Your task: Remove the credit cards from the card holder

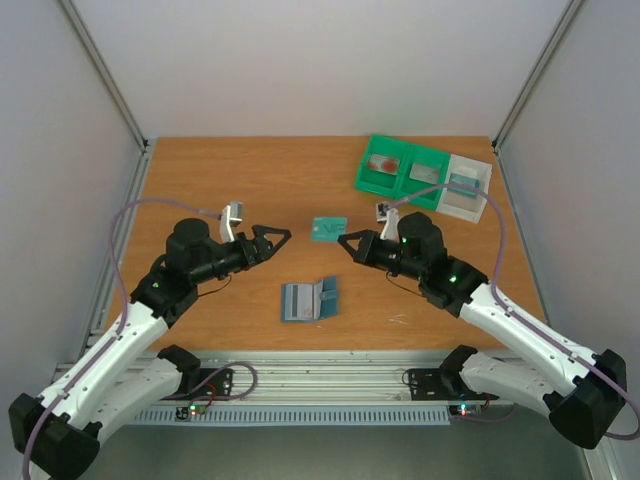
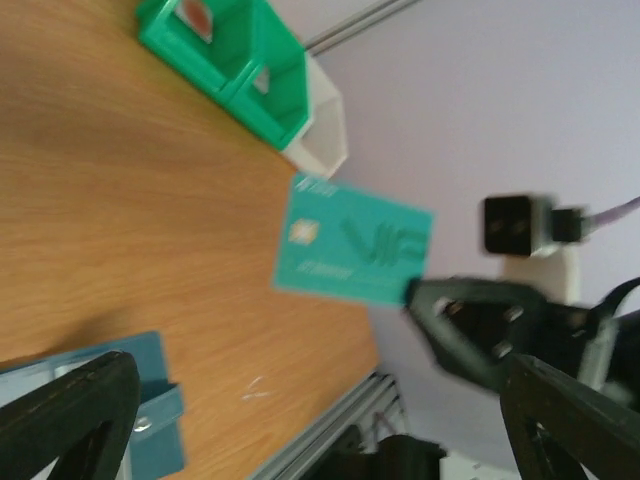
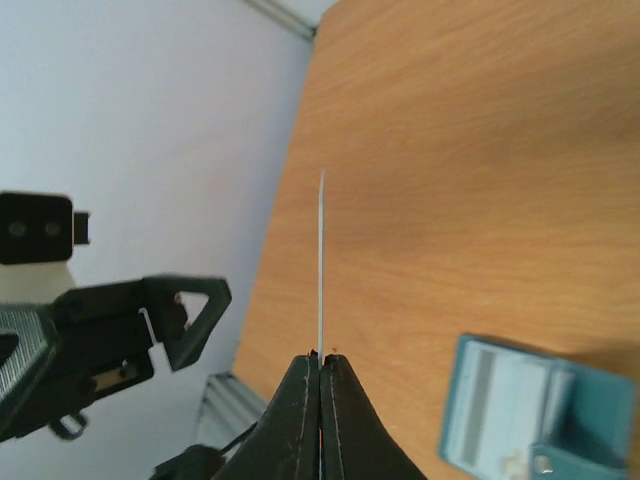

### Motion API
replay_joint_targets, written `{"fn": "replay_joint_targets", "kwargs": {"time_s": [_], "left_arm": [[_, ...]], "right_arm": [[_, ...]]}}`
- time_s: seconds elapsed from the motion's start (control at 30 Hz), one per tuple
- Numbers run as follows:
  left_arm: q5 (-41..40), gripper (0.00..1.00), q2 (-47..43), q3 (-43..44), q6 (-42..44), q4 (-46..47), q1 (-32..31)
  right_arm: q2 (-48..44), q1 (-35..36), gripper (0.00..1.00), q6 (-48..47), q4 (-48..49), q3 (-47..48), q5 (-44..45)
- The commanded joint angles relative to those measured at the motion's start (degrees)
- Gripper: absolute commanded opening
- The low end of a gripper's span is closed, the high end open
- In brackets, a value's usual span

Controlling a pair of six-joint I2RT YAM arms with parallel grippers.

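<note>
Right hand [image 1: 347, 241] was clamped on a teal card [image 1: 328, 229], which was held up off the counter [image 1: 220, 180] and seen edge-on in the right wrist view. Left hand [image 1: 282, 237] was held apart and empty, pointed at that card from the left. Card holder [image 1: 307, 300] was laid open on the counter, nearer than both hands, roughly centre. One red credit card [image 1: 384, 163] was seen in the left compartment of the green tray [image 1: 378, 187], far right, with a white tray [image 1: 468, 208] touching its right side.
</note>
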Motion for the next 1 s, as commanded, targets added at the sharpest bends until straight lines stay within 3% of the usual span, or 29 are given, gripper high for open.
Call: {"fn": "replay_joint_targets", "kwargs": {"time_s": [0.0, 0.43, 0.6, 0.97], "left_arm": [[-0.6, 0.99, 1.3, 1.7, 9.2, -9.4, -0.1], [-0.8, 0.99, 1.8, 3.7, 20.7, -21.0, -0.1], [1.4, 0.99, 2.1, 2.6, 21.5, -21.4, -0.1], [1.3, 0.99, 5.0, 1.5, 23.0, -21.7, -0.1]], "right_arm": [[0.5, -3.9, 0.01, -9.9, -11.7, 6.5, 4.1], [4.4, -20.1, 0.01, -21.7, -20.1, 15.0, 16.0], [9.4, -27.4, 0.01, -29.1, -22.1, 19.2, 18.5], [20.7, -44.9, 0.01, -36.5, -20.6, 23.7, 16.3]]}}
